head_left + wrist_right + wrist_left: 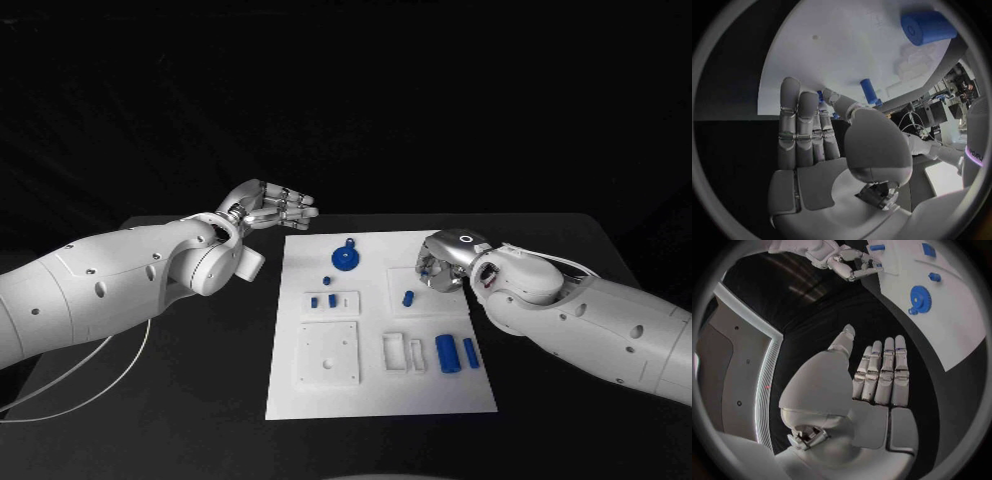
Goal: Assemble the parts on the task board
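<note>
Left hand flat, fingers together, holding nothing; right hand curled, closing on a small blue part; white task board on black table.

Left hand held flat over the dark tabletop, nothing in it

Fingers are kept straight and side by side, thumb off to one side. The white task board is seen beyond, with a blue gear on it, and the right hand is poised at its far edge.

The table looks matt black; the task board is smooth matt white; the blue parts look like plastic.
</note>
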Available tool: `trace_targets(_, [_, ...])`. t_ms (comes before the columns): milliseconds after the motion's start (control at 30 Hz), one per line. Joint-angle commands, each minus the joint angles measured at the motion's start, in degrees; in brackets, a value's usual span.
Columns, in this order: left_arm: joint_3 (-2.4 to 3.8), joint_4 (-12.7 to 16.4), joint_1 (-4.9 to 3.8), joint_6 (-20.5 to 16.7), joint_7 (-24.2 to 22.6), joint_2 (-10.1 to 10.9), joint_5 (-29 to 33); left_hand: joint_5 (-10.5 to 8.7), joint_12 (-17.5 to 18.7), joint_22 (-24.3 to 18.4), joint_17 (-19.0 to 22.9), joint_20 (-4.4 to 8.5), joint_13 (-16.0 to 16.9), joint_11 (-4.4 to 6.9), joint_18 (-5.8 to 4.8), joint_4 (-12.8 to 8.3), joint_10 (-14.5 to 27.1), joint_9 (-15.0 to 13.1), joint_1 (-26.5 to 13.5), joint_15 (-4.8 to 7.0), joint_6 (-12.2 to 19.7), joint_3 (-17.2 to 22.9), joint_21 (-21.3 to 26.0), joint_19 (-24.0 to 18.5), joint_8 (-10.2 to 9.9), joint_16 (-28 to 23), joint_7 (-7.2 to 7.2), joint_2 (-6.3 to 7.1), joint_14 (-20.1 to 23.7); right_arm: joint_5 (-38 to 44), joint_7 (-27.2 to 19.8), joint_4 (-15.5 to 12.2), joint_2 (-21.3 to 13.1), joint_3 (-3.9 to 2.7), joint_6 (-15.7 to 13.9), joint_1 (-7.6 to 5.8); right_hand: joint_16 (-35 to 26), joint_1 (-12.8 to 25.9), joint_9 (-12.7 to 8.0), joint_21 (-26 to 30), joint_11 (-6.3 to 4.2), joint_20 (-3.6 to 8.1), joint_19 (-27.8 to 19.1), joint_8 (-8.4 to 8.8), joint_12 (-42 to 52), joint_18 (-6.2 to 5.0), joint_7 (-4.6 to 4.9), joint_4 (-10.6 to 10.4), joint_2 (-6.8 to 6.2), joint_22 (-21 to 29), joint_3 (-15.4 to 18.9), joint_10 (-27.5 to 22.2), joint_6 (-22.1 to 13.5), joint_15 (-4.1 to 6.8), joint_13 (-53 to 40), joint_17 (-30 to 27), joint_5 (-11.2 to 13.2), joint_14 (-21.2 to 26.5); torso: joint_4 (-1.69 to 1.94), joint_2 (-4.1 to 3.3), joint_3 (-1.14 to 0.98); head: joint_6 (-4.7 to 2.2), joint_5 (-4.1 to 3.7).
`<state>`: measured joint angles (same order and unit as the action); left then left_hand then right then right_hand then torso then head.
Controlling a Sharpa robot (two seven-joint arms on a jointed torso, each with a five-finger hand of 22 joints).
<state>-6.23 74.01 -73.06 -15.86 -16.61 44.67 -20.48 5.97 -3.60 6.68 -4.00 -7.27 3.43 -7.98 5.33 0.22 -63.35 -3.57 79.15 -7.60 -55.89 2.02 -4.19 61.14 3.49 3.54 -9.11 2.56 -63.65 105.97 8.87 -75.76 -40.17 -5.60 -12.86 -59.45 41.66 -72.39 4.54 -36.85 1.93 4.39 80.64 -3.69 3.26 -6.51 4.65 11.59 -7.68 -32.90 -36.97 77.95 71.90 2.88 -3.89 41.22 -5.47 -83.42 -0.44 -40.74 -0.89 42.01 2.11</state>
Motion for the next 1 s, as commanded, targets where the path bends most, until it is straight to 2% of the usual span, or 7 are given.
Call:
trace_targets(33, [0.04,0.12,-0.07,1.09,-0.73,-0.15,0.52,-0.21,0.20,-0.05,0.03,0.16,0.01,-0.08,-0.09,0.33,0.23,-0.01,-0.15,-0.24,-0.25,-0.03,-0.38,0.40,0.35,-0.03,0.05,-0.18,0.13,1.83,0.72,-0.17,0.23,0.38,1.14,0.46,0.22,-0.28,0.44,-0.67,-0.95,0.40,-0.16,0.00,0.18,-0.01,-0.17,0.32,1.01,-0.83,-1.92,1.66,0.61,0.52,-0.13,0.06,1.73,-0.12,-0.06,0.01,-0.04,0.07,0.07])
trace_targets(400, [0.03,-0.08,-0.07,1.53,-0.70,-0.09,0.52,-0.21,0.21,-0.47,0.03,0.17,0.00,-0.07,-0.08,0.26,0.22,-0.01,0.08,-0.23,-0.31,-0.12,-0.47,0.49,0.35,-0.03,0.08,-0.44,0.11,2.98,2.02,-1.32,-0.31,0.40,-0.11,0.47,0.06,-0.91,0.64,-0.44,-1.17,0.72,-0.17,-0.03,0.20,0.20,-0.33,0.13,1.01,-2.27,-1.94,2.32,0.97,0.73,0.07,0.49,2.70,-0.28,-0.10,0.02,-0.08,0.05,-0.03])
trace_targets(567, [0.03,-0.21,-0.07,1.65,-0.75,-0.07,0.52,-0.18,0.21,-0.64,0.04,0.17,0.00,-0.06,-0.08,0.04,0.23,-0.01,0.29,-0.23,-0.29,-0.18,-0.50,0.50,0.34,-0.04,0.09,-0.46,0.14,1.34,1.74,-2.34,-0.96,-0.02,-2.87,0.45,0.02,-1.05,0.72,0.02,-1.24,0.74,0.11,-0.04,0.18,0.28,-0.36,-0.35,0.88,-2.91,-1.79,2.51,1.06,0.75,0.09,0.75,2.70,-0.36,-0.10,0.09,-0.07,-0.31,0.00])
trace_targets(667, [0.03,-0.17,-0.07,1.75,-0.78,-0.15,0.52,-0.18,0.21,-0.68,0.04,0.17,0.00,-0.08,-0.09,-0.04,0.26,-0.01,0.34,-0.24,-0.27,-0.20,-0.50,0.49,0.33,-0.04,0.07,-0.40,0.16,0.39,1.53,-2.64,-1.16,-0.60,-4.90,0.39,-0.01,-1.14,0.77,0.24,-1.24,0.76,0.20,-0.03,0.19,0.29,-0.37,-0.56,0.86,-3.10,-1.66,2.48,1.09,0.77,0.13,0.80,2.71,-0.41,-0.09,0.10,-0.01,-0.52,-0.16])
trace_targets(800, [0.02,-0.16,-0.06,1.99,-0.82,-0.42,0.52,-0.20,0.21,-0.77,0.04,0.16,0.00,-0.09,-0.09,-0.04,0.28,-0.01,0.22,-0.25,-0.25,-0.29,-0.51,0.48,0.34,-0.04,0.06,-0.35,0.20,-1.54,0.99,-3.32,-1.63,-1.93,-6.26,0.28,0.02,-1.28,0.84,0.43,-1.29,0.78,0.33,-0.03,0.18,0.30,-0.41,-0.76,0.75,-3.42,-1.62,2.60,1.16,0.80,0.12,0.90,2.71,-0.45,-0.02,0.07,0.00,-0.38,-0.38])
trace_targets(933, [0.02,-0.42,-0.05,2.11,-0.82,-0.76,0.52,-0.23,0.21,-0.86,0.03,0.16,0.00,-0.08,-0.09,0.02,0.24,-0.01,0.10,-0.25,-0.26,-0.34,-0.53,0.49,0.34,-0.03,0.06,-0.43,0.16,-3.56,0.10,-3.99,-2.17,-3.15,-7.14,0.23,-0.13,-1.43,0.89,0.91,-1.28,0.79,0.41,-0.04,0.19,0.34,-0.39,-1.25,0.63,-3.94,-1.50,2.53,1.12,0.80,0.13,0.93,2.70,-0.40,-0.02,0.21,0.20,-0.53,-0.38])
trace_targets(1000, [0.02,-0.63,-0.05,2.13,-0.83,-0.92,0.52,-0.23,0.21,-0.86,0.03,0.16,0.00,-0.08,-0.09,0.02,0.24,-0.01,0.10,-0.25,-0.26,-0.34,-0.53,0.49,0.34,-0.03,0.06,-0.43,0.16,-4.36,-0.29,-4.44,-2.44,-3.59,-7.49,0.22,-0.19,-1.58,0.92,1.14,-1.29,0.81,0.48,-0.03,0.18,0.35,-0.40,-1.41,0.59,-4.15,-1.43,2.53,1.10,0.83,0.13,0.93,2.71,-0.44,0.00,0.19,0.15,-0.56,-0.44])
